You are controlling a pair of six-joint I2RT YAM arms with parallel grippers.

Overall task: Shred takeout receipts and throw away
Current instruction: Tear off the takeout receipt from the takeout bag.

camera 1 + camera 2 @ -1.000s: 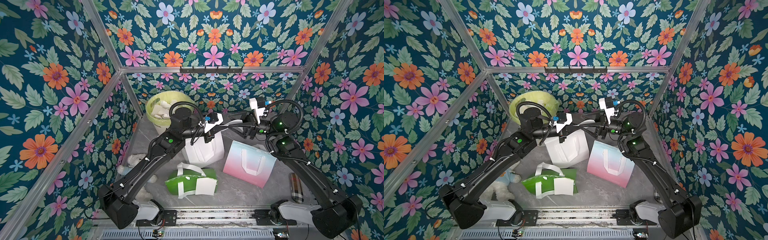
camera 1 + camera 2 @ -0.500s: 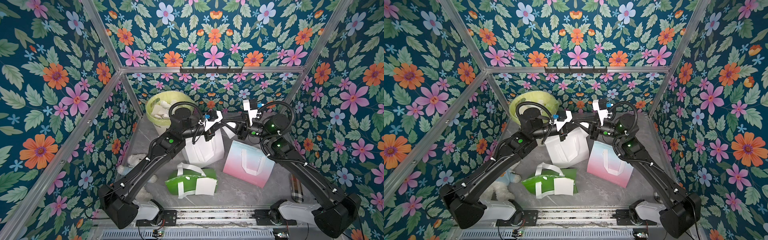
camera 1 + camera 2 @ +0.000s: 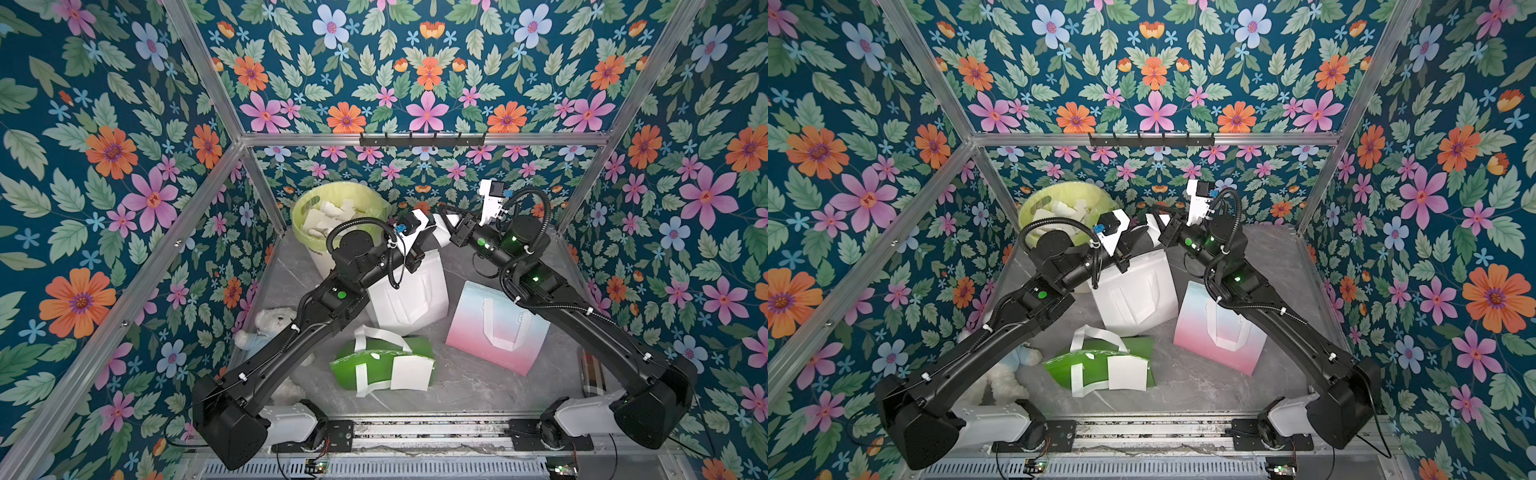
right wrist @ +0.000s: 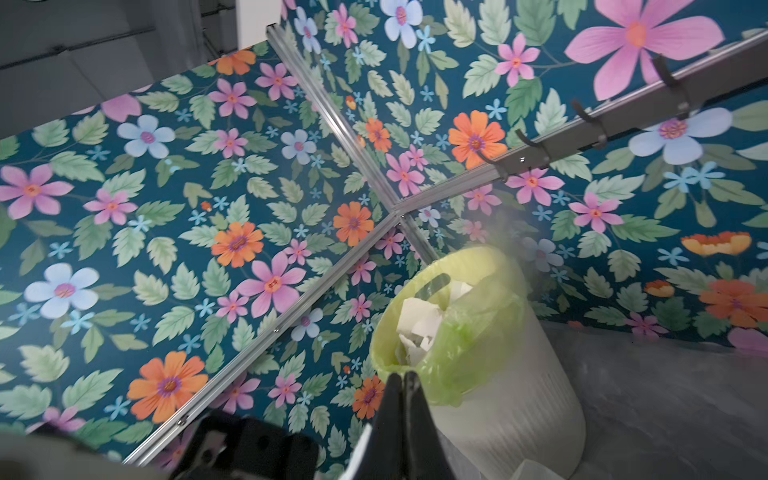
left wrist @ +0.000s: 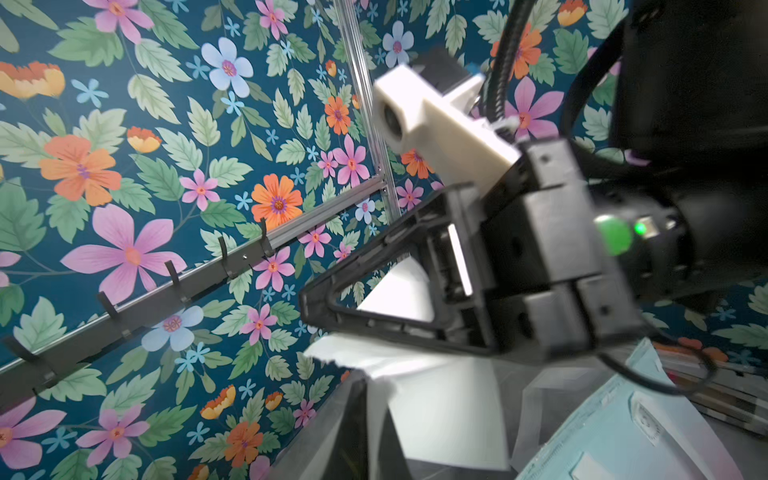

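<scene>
Both claws are clamped shut on one white receipt (image 5: 449, 399), held up in the air just beside the bin (image 3: 297, 216), the left claw (image 5: 365, 390) and the right claw (image 5: 311, 299) gripping it close together. I'd say this is the tearing step. Next the two claws need to pull apart or twist against each other to rip the sheet, then carry the pieces over the bin's rim, where white scraps (image 3: 328, 216) already lie. Another receipt (image 3: 409, 373) lies whole, well apart from the bin, on a green bag (image 3: 345, 365).
</scene>
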